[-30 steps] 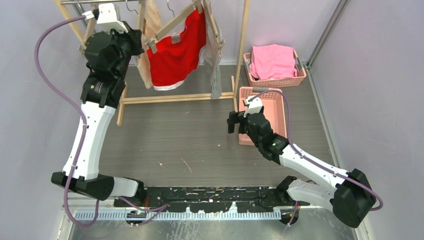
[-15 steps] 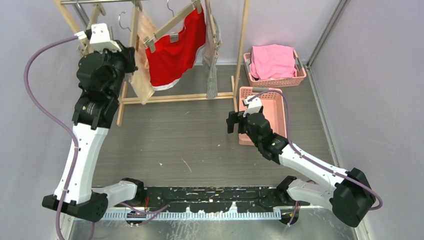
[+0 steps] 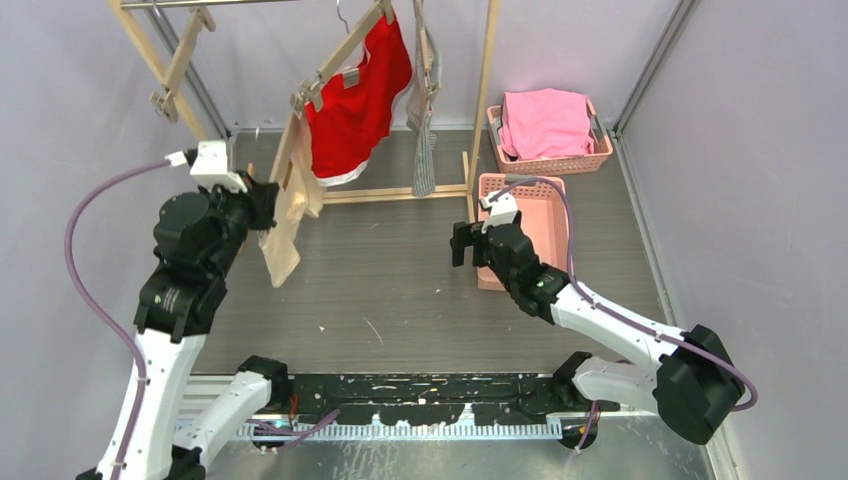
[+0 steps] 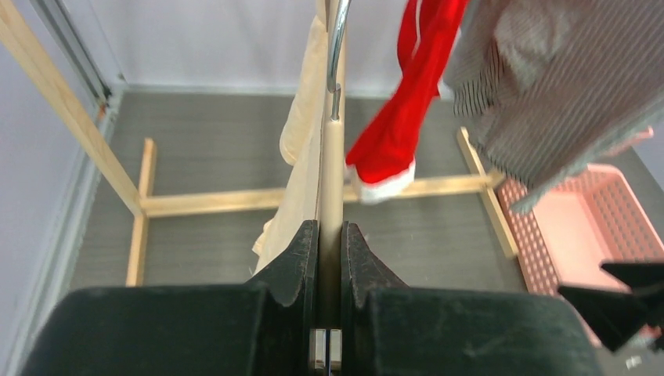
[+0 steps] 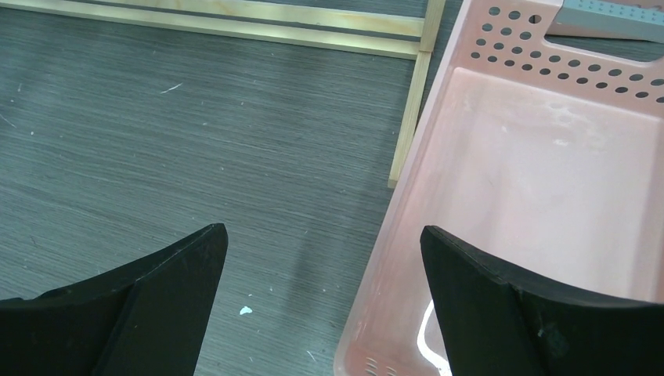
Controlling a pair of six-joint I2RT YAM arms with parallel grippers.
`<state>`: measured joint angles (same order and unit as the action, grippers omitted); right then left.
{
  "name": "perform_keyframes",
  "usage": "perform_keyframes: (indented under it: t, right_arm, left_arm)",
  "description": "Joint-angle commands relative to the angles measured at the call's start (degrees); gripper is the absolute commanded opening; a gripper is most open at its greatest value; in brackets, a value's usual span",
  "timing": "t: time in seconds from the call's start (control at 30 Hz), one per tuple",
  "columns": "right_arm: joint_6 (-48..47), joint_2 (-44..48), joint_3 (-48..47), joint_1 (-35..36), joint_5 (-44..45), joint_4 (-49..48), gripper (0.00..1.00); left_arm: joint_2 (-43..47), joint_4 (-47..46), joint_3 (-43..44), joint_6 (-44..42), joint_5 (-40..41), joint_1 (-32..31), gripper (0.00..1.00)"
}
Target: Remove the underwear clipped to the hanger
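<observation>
Left jaws clenched on a wooden hanger [image 4: 331,180]; right jaws released beside the pink basket [image 5: 548,180].

The hanger's bar is pinched edge-on between the left jaws, hook pointing away, at left-centre of the overhead view. It is probably held so that the cream underwear [image 4: 301,133], draped down its left side and not yet unclipped, is presented low for pulling. The right jaws are spread wide with nothing held, hovering at centre-right over the basket's left rim and the grey tabletop [image 5: 156,117], well apart from the cream piece. Red underwear [image 4: 395,133] and striped underwear [image 4: 548,94] are hung on the wooden rack [image 3: 487,100] at upper centre, just beyond the held hanger and crowding it. The rack's upright is set between cloths and basket. A pink cloth [image 3: 545,120] is heaped in a further basket [image 3: 555,163], upper right.
</observation>
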<state>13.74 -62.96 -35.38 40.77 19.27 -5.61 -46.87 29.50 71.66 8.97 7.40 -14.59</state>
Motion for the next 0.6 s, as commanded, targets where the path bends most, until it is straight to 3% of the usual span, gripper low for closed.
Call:
perform_keyframes:
  t: [0.0,0.17,0.4,0.57]
  right_arm:
    - [-0.38,-0.19,-3.82,0.32,0.51,-2.58,1.00]
    - [-0.55,1.06,-4.54,0.27,-2.36,-2.83,1.00]
    - [-4.07,3.40,-6.58,0.29,-8.70,-3.09,1.00]
    - [-8.42,4.80,-8.78,-0.13,-14.29,-3.52,1.00]
  left_arm:
    - [6.34,2.78,-6.58,2.69,-6.64,0.10,0.00]
    - [11.16,4.22,-14.35,5.30,-15.73,0.13,0.00]
    - [11.85,8.01,-17.73,3.50,-23.36,0.13,0.00]
    - [13.10,5.50,-21.06,1.84,-31.85,0.10,0.00]
